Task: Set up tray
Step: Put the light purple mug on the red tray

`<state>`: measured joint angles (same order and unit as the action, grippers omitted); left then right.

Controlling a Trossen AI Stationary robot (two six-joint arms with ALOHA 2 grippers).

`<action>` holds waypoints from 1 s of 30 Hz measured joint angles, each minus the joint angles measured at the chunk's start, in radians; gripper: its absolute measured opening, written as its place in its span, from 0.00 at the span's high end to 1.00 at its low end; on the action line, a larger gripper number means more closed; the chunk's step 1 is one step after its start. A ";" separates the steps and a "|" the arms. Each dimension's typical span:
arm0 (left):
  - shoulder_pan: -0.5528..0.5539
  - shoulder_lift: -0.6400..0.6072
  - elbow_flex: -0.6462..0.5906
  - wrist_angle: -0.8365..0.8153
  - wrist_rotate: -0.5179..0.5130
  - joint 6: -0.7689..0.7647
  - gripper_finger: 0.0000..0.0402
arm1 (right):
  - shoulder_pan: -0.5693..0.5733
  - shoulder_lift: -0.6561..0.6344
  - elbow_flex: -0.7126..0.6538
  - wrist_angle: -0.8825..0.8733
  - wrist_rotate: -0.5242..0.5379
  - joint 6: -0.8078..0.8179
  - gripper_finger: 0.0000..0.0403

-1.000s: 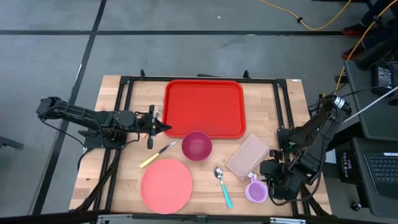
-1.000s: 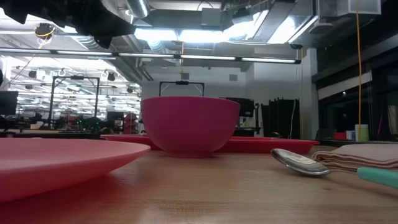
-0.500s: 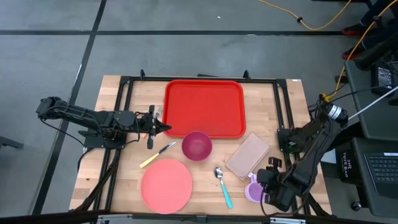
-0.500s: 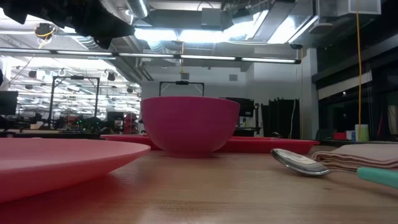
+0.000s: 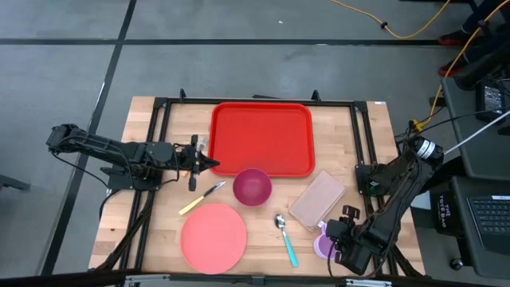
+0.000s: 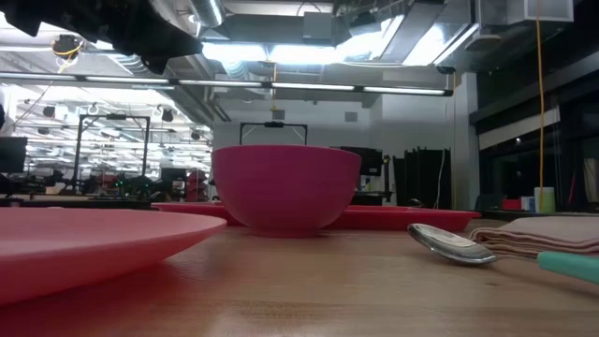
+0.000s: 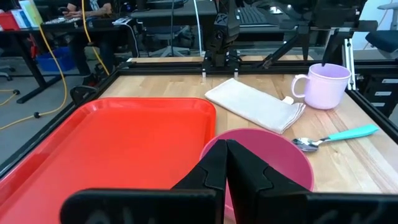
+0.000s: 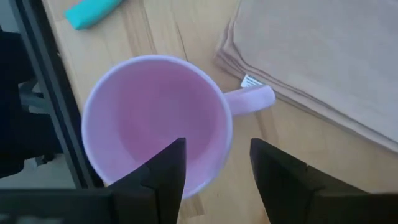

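Nothing is lying on the tray (image 5: pixel 261 137) yet; judged from this, the setup is barely beginning. At the near edge of the table, the right gripper (image 8: pixel 213 167) is hovering over the lilac mug (image 8: pixel 157 118), fingers about half open, one inside the rim and one just outside by the handle, not yet closing. The pink plate (image 5: pixel 213 237) and the teal-handled spoon (image 5: pixel 285 237) are sitting alongside. Farther in, the folded napkin (image 5: pixel 317 198), the magenta bowl (image 5: pixel 252 186) and the yellow-handled knife (image 5: pixel 201 198) are waiting on the wood. The left gripper (image 5: pixel 209 163) is resting pinched closed beside the tray's left edge, holding nothing. The tray is occupying the far middle of the table
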<state>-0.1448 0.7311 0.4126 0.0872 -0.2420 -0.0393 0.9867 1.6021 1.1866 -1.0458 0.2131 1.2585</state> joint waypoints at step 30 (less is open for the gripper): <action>0.000 0.000 0.000 -0.018 0.000 0.000 0.99 | -0.002 0.072 0.000 0.009 -0.006 0.097 0.66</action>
<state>-0.1452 0.7311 0.4126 0.0689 -0.2420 -0.0395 0.9852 1.6740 1.1866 -1.0367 0.2074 1.3553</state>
